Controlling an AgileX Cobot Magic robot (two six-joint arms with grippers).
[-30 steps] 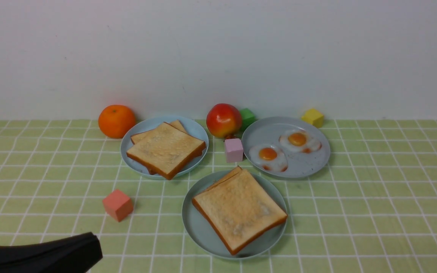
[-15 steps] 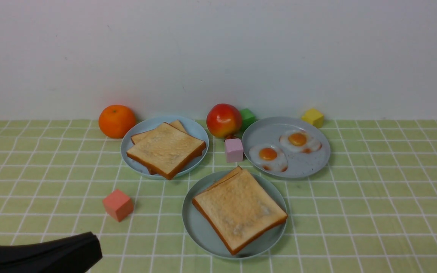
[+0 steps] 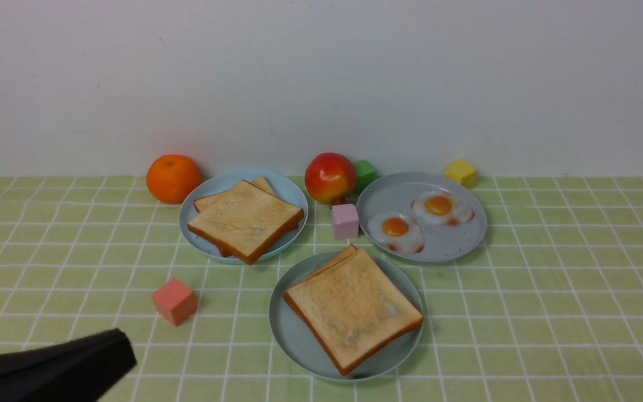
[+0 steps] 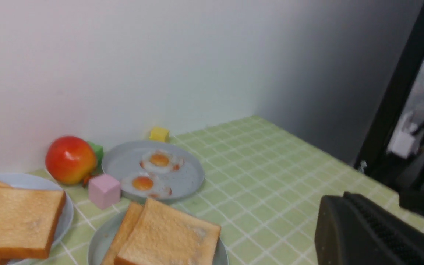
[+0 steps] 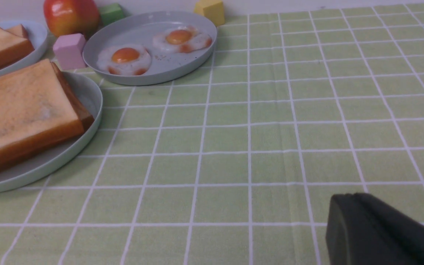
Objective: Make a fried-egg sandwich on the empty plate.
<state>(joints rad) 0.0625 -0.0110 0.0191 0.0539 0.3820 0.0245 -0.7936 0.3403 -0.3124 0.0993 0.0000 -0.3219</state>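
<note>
A: Where was the left gripper [image 3: 115, 357]?
B: Raised at the near left, jaws together, holding nothing. Ahead of it lay a red cube [image 3: 174, 301]; further right the fried-egg sandwich [image 3: 353, 308] sat on the teal plate [image 3: 293, 335].
A: Egg inside?
B: Probably, though the toast hid it.
A: The right gripper [image 5: 348, 217]?
B: Closed too, over bare cloth, well right of the sandwich.
</note>
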